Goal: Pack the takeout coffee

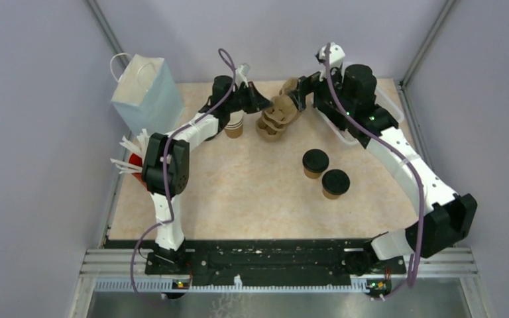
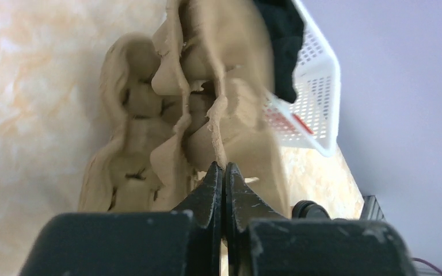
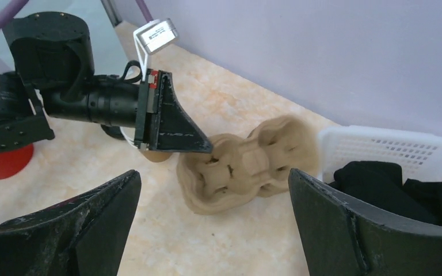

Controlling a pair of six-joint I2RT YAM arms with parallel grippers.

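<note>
Two kraft-brown paper cups with black lids [image 1: 315, 162] [image 1: 335, 183] stand side by side right of the table's middle, away from both grippers. My left gripper [image 1: 264, 105] is shut on the edge of the brown cardboard carrier [image 1: 275, 117] at the back centre. In the left wrist view the jaws [image 2: 224, 168] pinch a thin edge of the carrier [image 2: 149, 115], which stands tilted on its side. My right gripper [image 1: 301, 93] is open and empty just right of the carrier. In the right wrist view its fingers [image 3: 213, 172] stand wide apart, with the carrier [image 3: 247, 164] beyond them.
A pale blue paper bag [image 1: 147, 91] stands at the back left. A red cup of white sticks [image 1: 132, 162] is at the left edge. A stack of lidless brown cups [image 1: 234, 127] stands under the left arm. A white basket [image 3: 380, 149] with black items sits at the back right.
</note>
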